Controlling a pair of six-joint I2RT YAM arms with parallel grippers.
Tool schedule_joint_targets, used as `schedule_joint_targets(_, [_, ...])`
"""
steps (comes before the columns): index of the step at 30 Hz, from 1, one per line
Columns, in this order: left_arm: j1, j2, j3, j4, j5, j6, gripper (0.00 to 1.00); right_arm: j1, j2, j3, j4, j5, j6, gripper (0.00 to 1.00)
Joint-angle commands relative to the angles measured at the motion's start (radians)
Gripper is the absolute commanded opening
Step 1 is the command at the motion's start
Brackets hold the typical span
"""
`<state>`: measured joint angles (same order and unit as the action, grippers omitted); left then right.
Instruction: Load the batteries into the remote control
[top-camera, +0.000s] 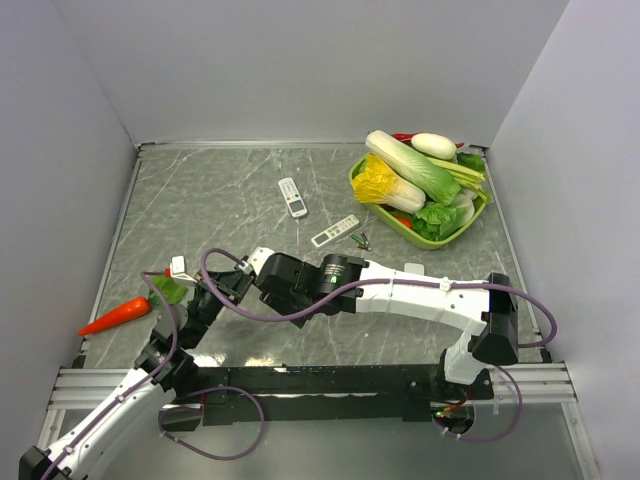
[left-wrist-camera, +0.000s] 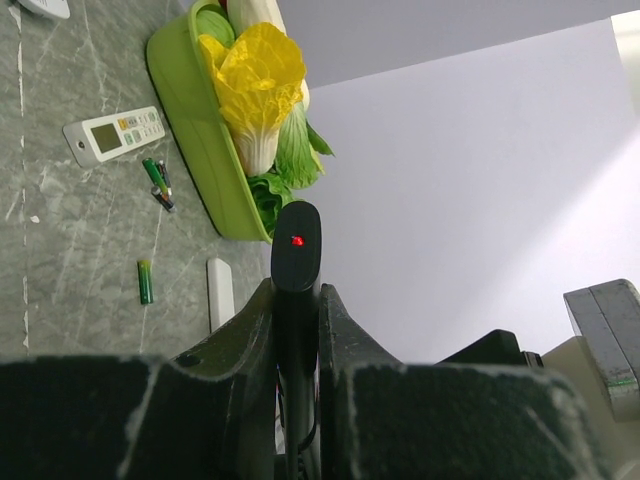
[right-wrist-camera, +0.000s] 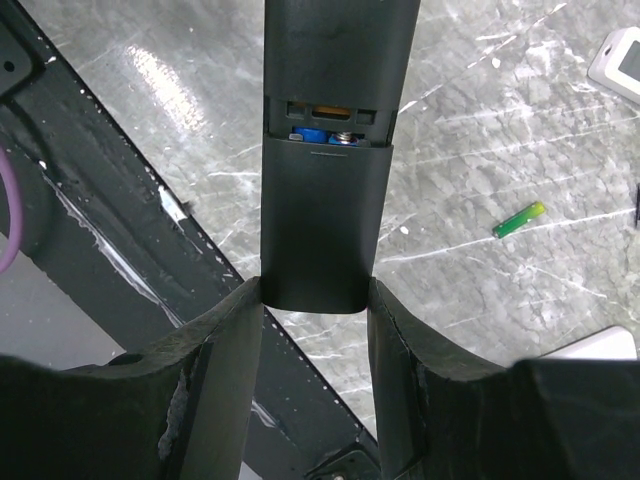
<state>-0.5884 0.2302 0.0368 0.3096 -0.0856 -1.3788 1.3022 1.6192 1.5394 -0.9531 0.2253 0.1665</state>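
A black remote (right-wrist-camera: 330, 60) is held between both grippers above the table's near left. My right gripper (right-wrist-camera: 315, 290) is shut on its lower end, on the back cover (right-wrist-camera: 322, 220), which is slid partly back. The open slot shows a blue battery (right-wrist-camera: 325, 135) inside. My left gripper (left-wrist-camera: 297, 290) is shut on the same remote (left-wrist-camera: 296, 245), seen edge-on with a red light. A loose green battery (left-wrist-camera: 145, 281) lies on the table and also shows in the right wrist view (right-wrist-camera: 520, 219). More batteries (left-wrist-camera: 158, 183) lie in a small cluster by the basket (top-camera: 360, 239).
Two white remotes (top-camera: 292, 197) (top-camera: 334, 231) lie mid-table. A green basket (top-camera: 372, 203) of vegetables stands at the back right. A carrot (top-camera: 115, 315) and a green vegetable (top-camera: 168, 289) lie at the left. A small white piece (left-wrist-camera: 219, 292) lies near the green battery.
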Motion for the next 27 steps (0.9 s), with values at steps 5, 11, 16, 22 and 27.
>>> schedule_joint_targets(5, [0.002, -0.022, -0.018, 0.039, -0.009, -0.037, 0.01, 0.011, 0.004, 0.034, 0.025, 0.043, 0.008, 0.31])
schedule_joint_targets(11, [0.002, -0.029, -0.023, 0.037, -0.009, -0.051, 0.01, 0.012, 0.013, 0.042, 0.033, 0.042, 0.013, 0.31])
schedule_joint_targets(16, [0.002, -0.043, -0.020, 0.013, -0.020, -0.078, 0.01, 0.019, -0.004, 0.027, 0.065, 0.060, 0.015, 0.31])
schedule_joint_targets(22, [0.002, -0.055, -0.015, -0.029, -0.031, -0.114, 0.01, 0.020, -0.005, 0.021, 0.071, 0.062, 0.002, 0.31])
schedule_joint_targets(27, [0.002, -0.065, -0.009, -0.037, -0.032, -0.114, 0.01, 0.019, 0.016, 0.031, 0.054, 0.048, -0.005, 0.31])
